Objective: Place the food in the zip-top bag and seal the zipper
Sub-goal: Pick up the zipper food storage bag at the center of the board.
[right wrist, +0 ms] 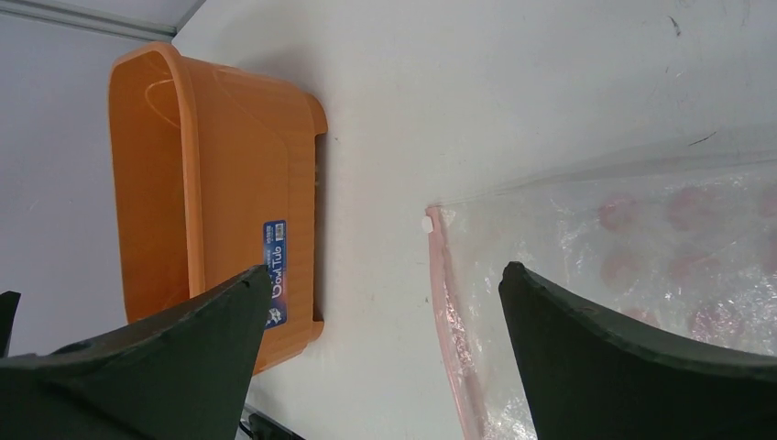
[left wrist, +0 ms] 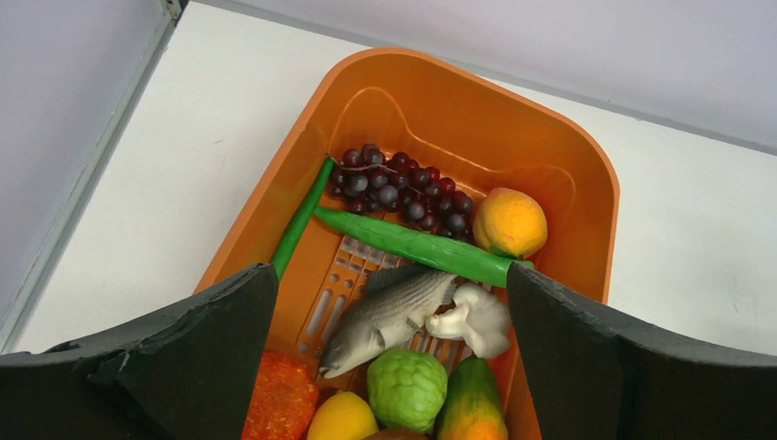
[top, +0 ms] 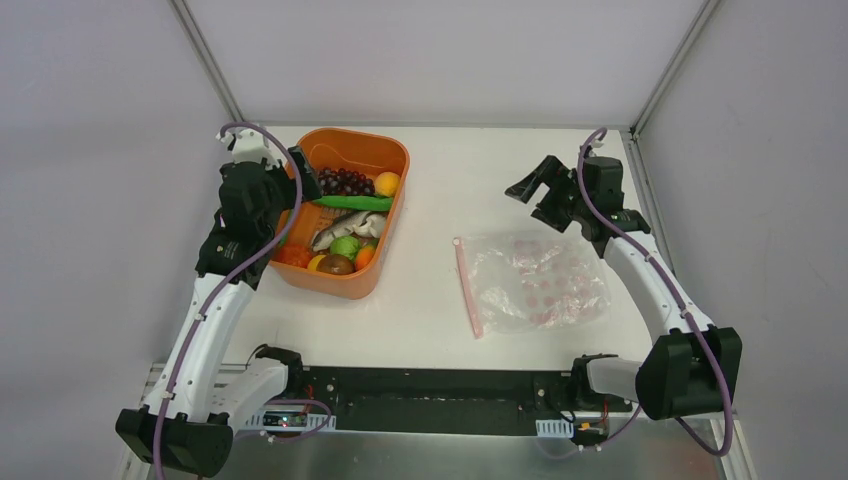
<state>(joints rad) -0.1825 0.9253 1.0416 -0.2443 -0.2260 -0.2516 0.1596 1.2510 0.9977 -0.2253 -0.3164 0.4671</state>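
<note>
Left gripper (left wrist: 389, 275): hanging above the left side of the orange basket (top: 345, 285), fingers spread wide, pinching nothing.
Orange basket: sitting on the table (top: 450, 190), holding all the food.
Food: lying inside the basket, with the grape bunch (left wrist: 394, 183) and a yellow fruit (left wrist: 509, 223) at the far end, the long green pod (left wrist: 412, 246) crossing the middle, the grey fish (left wrist: 389, 312) just nearer, and round fruits crowding the near end.
Zipper (top: 467, 285): running along the bag edge facing the basket, with bare table between; impossible to tell whether open or sealed.
Zip-top bag (top: 535, 280): lying flat to the right of the basket, seemingly empty.
Right gripper (right wrist: 385, 270): hovering right of the basket, above the bag's far side, fingers spread apart, gripping nothing.
Step in hand: judging by the empty bag, starting the first pick.
Next move: probably lowering the left gripper onto a top piece such as the pod or grapes and closing, with the right one opening the bag's mouth.
</note>
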